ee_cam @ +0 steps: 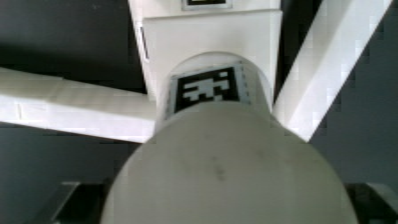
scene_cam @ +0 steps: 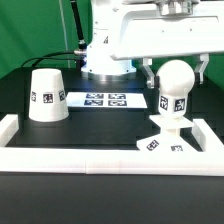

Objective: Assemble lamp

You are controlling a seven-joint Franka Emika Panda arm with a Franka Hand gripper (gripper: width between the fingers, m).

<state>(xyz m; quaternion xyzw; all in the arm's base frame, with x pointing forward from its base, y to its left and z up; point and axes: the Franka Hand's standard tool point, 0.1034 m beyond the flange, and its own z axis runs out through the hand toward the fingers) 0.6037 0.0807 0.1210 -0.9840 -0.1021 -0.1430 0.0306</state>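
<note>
exterior view: jaws wide apart, either side of the bulb point(scene_cam: 173, 88)

Open gap shade point(scene_cam: 46, 96) to bulb point(scene_cam: 173, 85), rail point(scene_cam: 90, 158) edging

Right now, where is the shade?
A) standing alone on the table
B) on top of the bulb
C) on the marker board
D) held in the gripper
A: the shade stands on the table, apart from the bulb and the gripper.

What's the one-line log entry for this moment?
gripper: fingers either side of bulb, grip unclear | bulb: upright on base | shade: standing apart at exterior view's left, not fitted
</note>
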